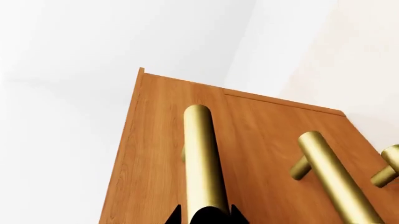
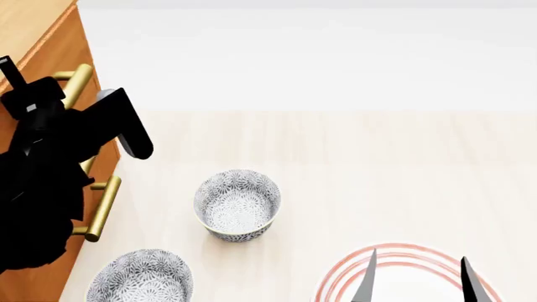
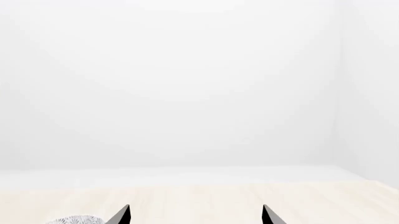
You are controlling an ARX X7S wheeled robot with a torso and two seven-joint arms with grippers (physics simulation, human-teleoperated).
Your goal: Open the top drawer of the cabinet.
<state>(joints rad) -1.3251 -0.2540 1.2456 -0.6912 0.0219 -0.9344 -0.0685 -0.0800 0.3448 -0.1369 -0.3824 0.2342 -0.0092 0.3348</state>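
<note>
- Head view: the cabinet (image 2: pixel 59 44) stands at the far left edge of the desk (image 2: pixel 353 157), orange-brown wood, with brass bar handles on its front.
- Left arm, black, covers most of the cabinet front in the head view; the left gripper (image 2: pixel 63 100) sits at the upper handle (image 2: pixel 77 85).
- Left wrist view: the top drawer (image 1: pixel 162 149) fills only part of the frame, front flush with the cabinet, no gap showing, so it reads as closed.
- Same view: the brass handle (image 1: pixel 203 158) of that drawer runs straight into the left gripper (image 1: pixel 206 217); two black fingertips (image 1: pixel 174 215) sit on either side of the bar, right against it. Gripper is clenched around the handle.
- Lower drawer handle (image 1: pixel 337 177) shows beside it in the left wrist view, untouched; a third brass handle (image 1: pixel 389 165) clips the frame edge.
- Right gripper (image 2: pixel 417 277) hangs low at the near right of the head view, its two dark fingers well apart, released, holding nothing, over a white plate with red rings (image 2: pixel 336 283).
- Right wrist view: right gripper (image 3: pixel 196 215) tips apart, bare desk and white wall ahead, a bowl's rim (image 3: pixel 74 219) just in frame.
- Two patterned bowls on the desk: one (image 2: pixel 238 204) mid-desk, one (image 2: pixel 141 277) near the cabinet's base, both upright, well apart from the grippers.
</note>
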